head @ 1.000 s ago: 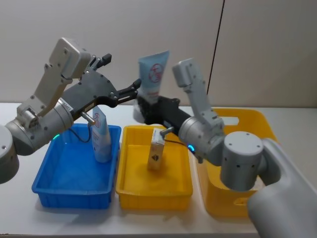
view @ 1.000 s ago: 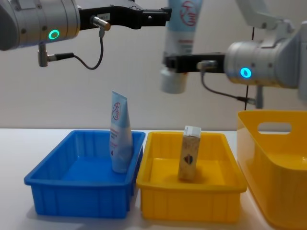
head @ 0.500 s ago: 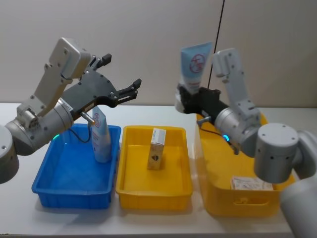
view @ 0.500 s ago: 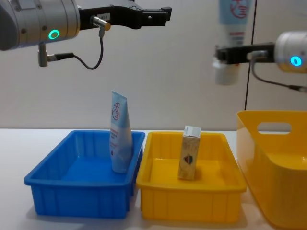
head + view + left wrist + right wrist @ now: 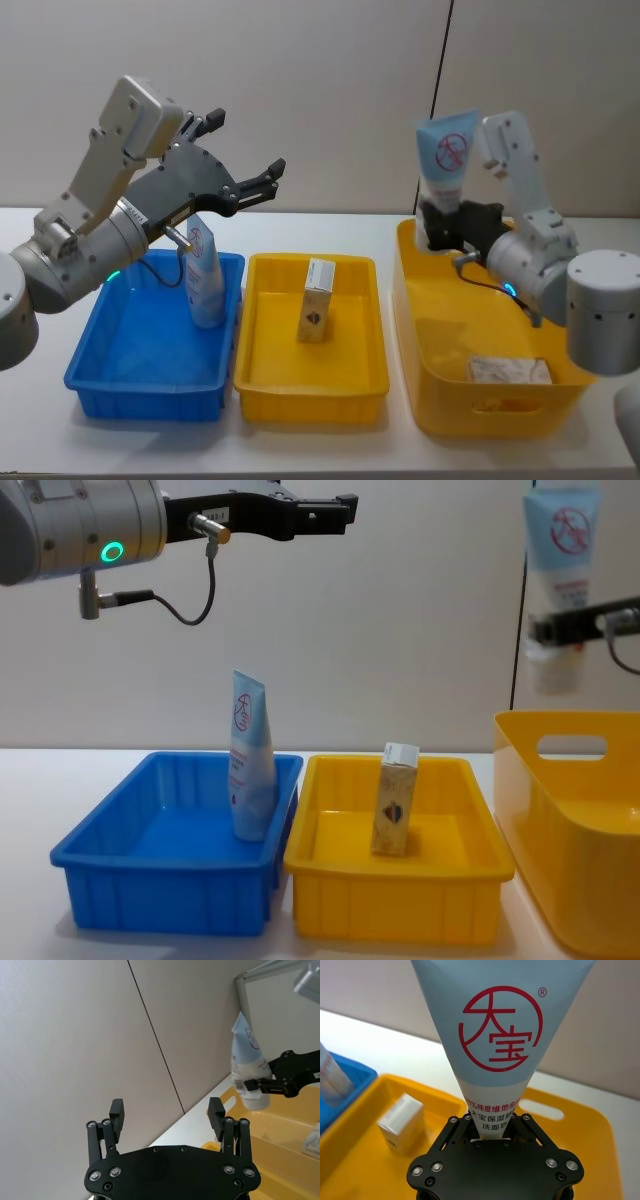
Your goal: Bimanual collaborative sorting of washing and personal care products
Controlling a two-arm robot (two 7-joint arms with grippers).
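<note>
Right tool (image 5: 447, 222) clenching tube (image 5: 446, 160), swung from mid-table to above big yellow bin (image 5: 440, 390), left tool (image 5: 240, 150) unmoved, spread wide

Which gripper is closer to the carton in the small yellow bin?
Left. The open left gripper hangs above the blue bin's back corner, up and left of the carton. The right gripper, shut on a tube, is over the big yellow bin, farther off.

You see a pale-blue tube (image 5: 446, 160) bearing a red round logo, another pale-blue tube (image 5: 203, 272) in the blue bin (image 5: 95, 370), and a beige speckled carton (image 5: 316, 300) in the yellow bin (image 5: 310, 382).
</note>
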